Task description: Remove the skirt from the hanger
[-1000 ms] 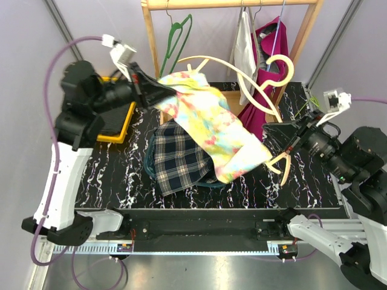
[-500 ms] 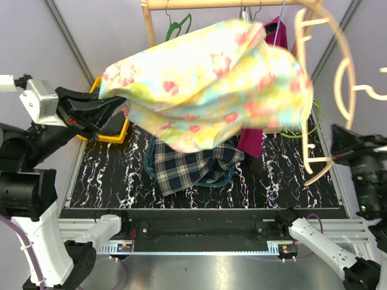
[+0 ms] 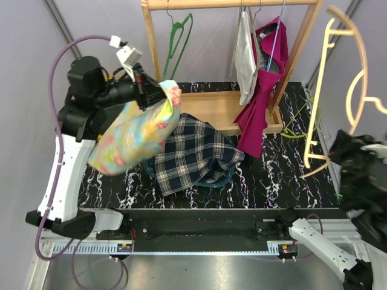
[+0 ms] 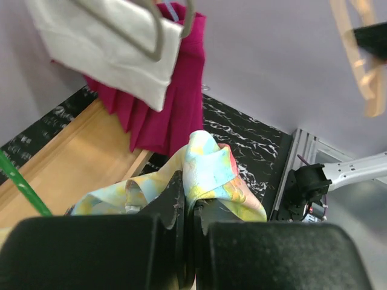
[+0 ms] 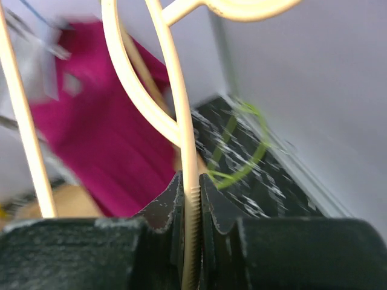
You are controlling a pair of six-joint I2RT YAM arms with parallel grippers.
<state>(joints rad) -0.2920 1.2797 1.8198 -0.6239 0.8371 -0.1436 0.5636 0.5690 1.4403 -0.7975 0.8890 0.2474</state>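
- The skirt [image 3: 136, 130], a pastel floral fabric, is seen hanging as a loose bundle at the left of the table [image 3: 272, 181], above its surface and just beside the left edge of a plaid garment [image 3: 193, 151].
- No part of the skirt is seen on or touching the hanger [image 5: 175, 130]. The two are well apart, at opposite sides of the scene.
- The skirt is held by the left gripper [image 4: 188, 199]. Its jaws are pressed together, with a fold of the fabric pinched between them, as the left wrist view shows.
- The cream hanger is carried high at the far right, empty of any clothing. One of its thin bars is clamped between the closed jaws of the right gripper [image 5: 190, 193].
- The removal itself is therefore judged complete, since the skirt has been freed and hangs from the left gripper alone.
- What is left, if anything, is judged to be the setting down of the skirt and of the hanger. No resting place for either is given by the task.
- Under the plaid garment, the rim of a teal basket [image 3: 227, 175] can be made out near the middle of the table.
- Behind it, a wooden rack [image 3: 230, 5] is seen with a white garment [image 3: 245, 60], a magenta garment [image 3: 260, 103] and a bare green hanger [image 3: 178, 42] on it. None of these is touched by either gripper.
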